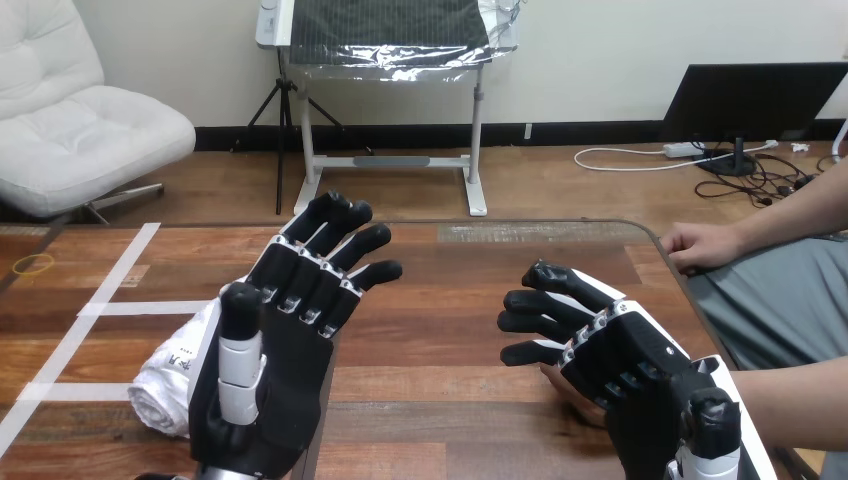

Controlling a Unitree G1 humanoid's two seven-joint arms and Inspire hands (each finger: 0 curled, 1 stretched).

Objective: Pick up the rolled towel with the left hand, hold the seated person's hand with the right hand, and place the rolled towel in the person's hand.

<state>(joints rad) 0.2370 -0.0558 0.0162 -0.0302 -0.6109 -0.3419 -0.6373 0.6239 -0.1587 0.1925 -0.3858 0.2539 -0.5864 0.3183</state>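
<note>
Rolled towel, white, lies on the bench at the near left, partly behind the left hand; that hand's fingers are slightly bent and spread, gripping nothing, palm up over the towel; right hand has its fingers stretched leftward, slightly bent and apart, above the person's hand tucked beneath it; contact there, can't tell; the person's other hand rests at the bench's far right edge; the wood carries white tape lines and a yellow ring far left.
</note>
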